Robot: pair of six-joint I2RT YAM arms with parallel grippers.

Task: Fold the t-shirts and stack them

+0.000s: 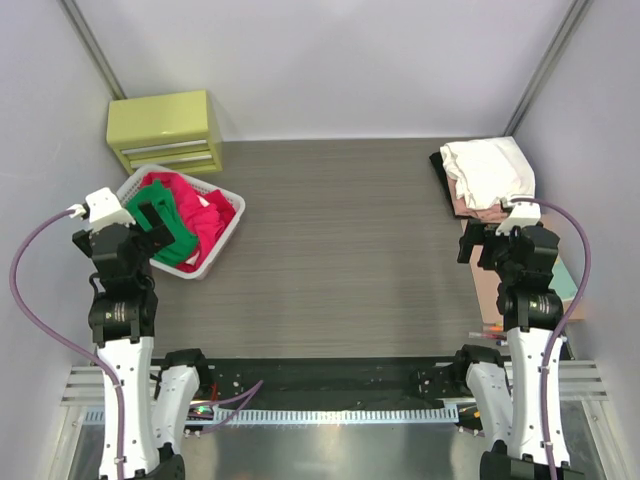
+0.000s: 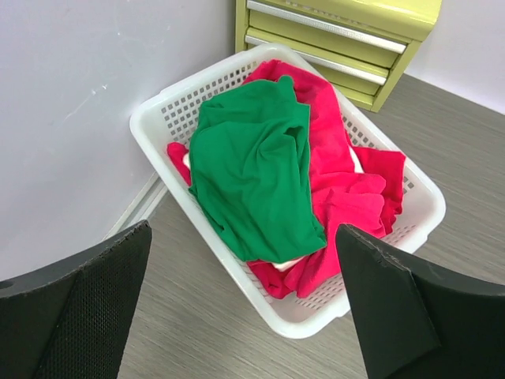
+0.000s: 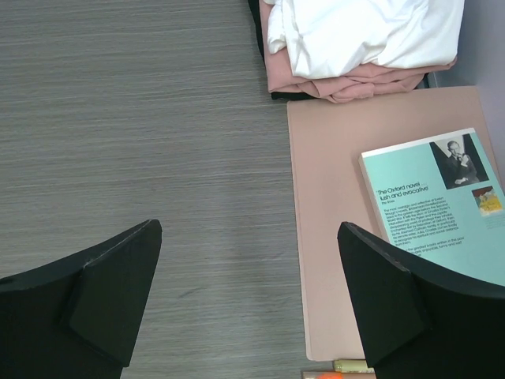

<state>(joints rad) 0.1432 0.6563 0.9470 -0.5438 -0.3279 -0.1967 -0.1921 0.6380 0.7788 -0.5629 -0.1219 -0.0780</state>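
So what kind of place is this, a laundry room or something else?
Probably a robot test cell, not a home: left arm and right arm mounted at a table, plain walls boxing it in, a basket of t-shirts set out.

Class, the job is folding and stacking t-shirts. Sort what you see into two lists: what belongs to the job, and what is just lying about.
Belongs: green t-shirt; red t-shirts; white t-shirt; pale pink t-shirt; white basket.

Lying about: yellow drawer unit; teal book; pink board.
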